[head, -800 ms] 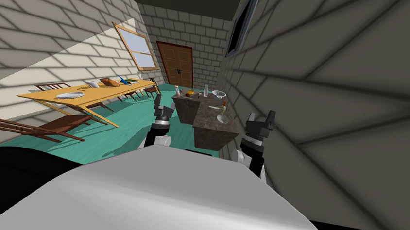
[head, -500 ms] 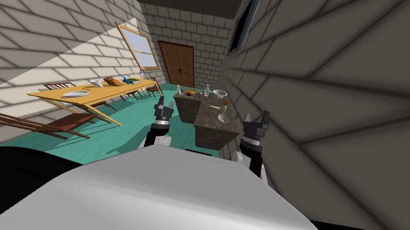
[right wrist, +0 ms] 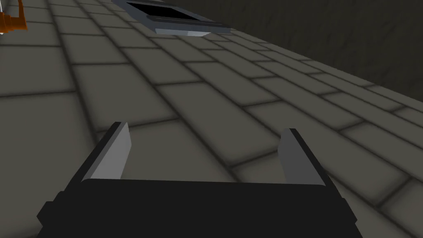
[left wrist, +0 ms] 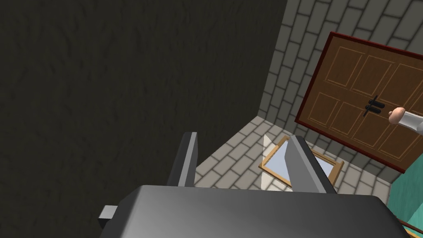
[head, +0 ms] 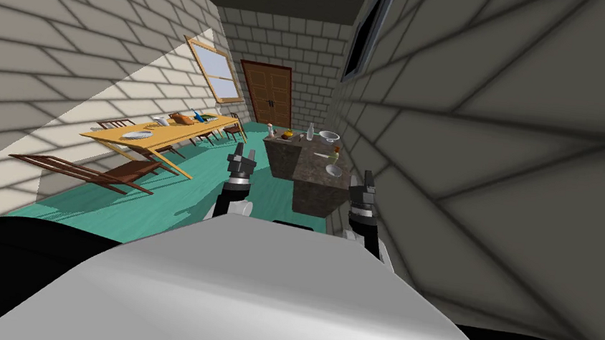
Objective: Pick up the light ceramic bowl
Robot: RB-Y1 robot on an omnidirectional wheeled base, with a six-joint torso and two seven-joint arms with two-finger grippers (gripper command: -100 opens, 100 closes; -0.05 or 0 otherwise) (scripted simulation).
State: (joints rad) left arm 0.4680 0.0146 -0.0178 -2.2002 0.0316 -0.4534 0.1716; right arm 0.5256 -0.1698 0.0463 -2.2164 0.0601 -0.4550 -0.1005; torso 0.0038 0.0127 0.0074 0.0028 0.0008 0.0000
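A small white bowl (head: 333,171) sits on the near part of a dark stone counter (head: 315,187), close to the right wall. A larger pale bowl (head: 328,136) stands at the counter's far end. My right gripper (head: 362,184) hovers just right of the counter's near corner, short of the small bowl; its fingers (right wrist: 111,151) stand open and empty before the brick wall. My left gripper (head: 240,162) is raised over the green floor left of the counter, also open and empty (left wrist: 243,159).
A bottle (head: 310,132), an orange object (head: 288,133) and small items share the counter. A long wooden table (head: 153,135) with plates and a tipped chair (head: 113,173) line the left wall. A brown door (head: 274,96) closes the far end. The right wall (head: 511,168) is very near.
The whole head view has shifted: table and counter now lie further right and look smaller, so I have moved. My right gripper has dropped and drawn in leftwards.
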